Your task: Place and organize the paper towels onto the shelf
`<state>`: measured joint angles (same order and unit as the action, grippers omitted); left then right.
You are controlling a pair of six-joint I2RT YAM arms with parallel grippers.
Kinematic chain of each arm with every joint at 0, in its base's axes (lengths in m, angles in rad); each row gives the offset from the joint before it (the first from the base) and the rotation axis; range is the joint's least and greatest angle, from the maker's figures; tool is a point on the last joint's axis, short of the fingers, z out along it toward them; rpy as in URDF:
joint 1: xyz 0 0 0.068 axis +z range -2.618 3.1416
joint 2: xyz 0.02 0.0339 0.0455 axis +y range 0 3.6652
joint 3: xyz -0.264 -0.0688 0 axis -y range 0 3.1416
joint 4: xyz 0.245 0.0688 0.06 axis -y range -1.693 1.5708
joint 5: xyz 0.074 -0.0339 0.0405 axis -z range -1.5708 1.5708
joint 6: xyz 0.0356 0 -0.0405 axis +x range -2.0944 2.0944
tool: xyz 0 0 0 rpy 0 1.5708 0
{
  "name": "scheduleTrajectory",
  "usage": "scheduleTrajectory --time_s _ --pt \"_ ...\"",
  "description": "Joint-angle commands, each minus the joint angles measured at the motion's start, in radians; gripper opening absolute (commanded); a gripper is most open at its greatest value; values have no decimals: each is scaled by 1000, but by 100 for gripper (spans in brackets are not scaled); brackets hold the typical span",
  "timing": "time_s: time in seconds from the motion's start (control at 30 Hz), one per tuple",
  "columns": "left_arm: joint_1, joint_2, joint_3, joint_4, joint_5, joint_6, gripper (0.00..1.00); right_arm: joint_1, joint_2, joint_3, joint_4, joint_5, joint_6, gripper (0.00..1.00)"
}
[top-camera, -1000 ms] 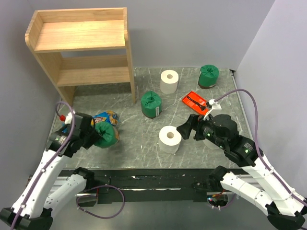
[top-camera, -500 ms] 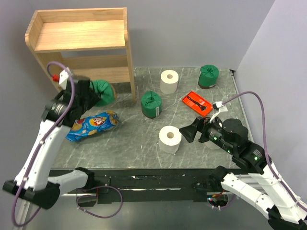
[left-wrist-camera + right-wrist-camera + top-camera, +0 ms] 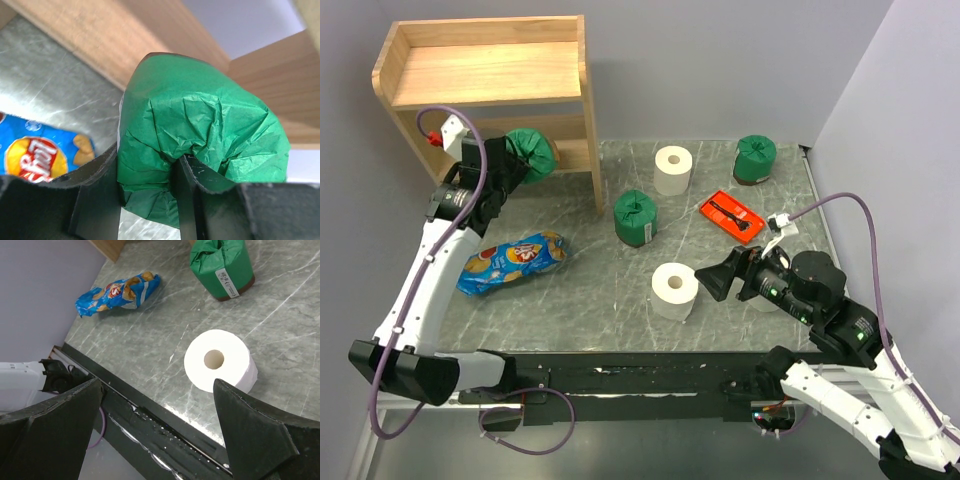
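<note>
The shelf [image 3: 480, 75] shows no rolls yet. The left hand [image 3: 515, 160] pinches a green roll [image 3: 533, 150] at the lower tier's mouth. The right hand [image 3: 718, 280], spread wide, hovers beside a white roll [image 3: 674, 290]. Also left on the surface [image 3: 590, 290] are a far white roll [image 3: 673, 170], a middle green roll [image 3: 635, 218] and a far green roll [image 3: 755, 158].

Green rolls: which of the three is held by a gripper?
The green roll beside the lower tier of the shelf, clamped in the left gripper. The middle green roll and the far-right green roll stand free on the table.
</note>
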<state>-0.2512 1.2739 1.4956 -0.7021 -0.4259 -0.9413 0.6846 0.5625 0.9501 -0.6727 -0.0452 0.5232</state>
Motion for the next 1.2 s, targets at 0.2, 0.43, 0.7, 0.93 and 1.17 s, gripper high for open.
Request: scheduleTrajectory --time_s 0.2,0.43,0.7,0.93,1.17 --pt "13 62 20 219 64 -68 25 -5 -7 42 24 11 -19 99" --pt "13 120 23 254 87 -67 27 -3 -13 59 13 18 -23 99" --pt "13 136 -43 365 116 -113 28 -3 -10 53 21 10 -9 99" --pt "13 189 11 375 131 -111 31 -5 -23 52 16 19 -9 99" --pt "13 211 -1 405 154 -114 44 -3 -21 58 12 22 -9 99"
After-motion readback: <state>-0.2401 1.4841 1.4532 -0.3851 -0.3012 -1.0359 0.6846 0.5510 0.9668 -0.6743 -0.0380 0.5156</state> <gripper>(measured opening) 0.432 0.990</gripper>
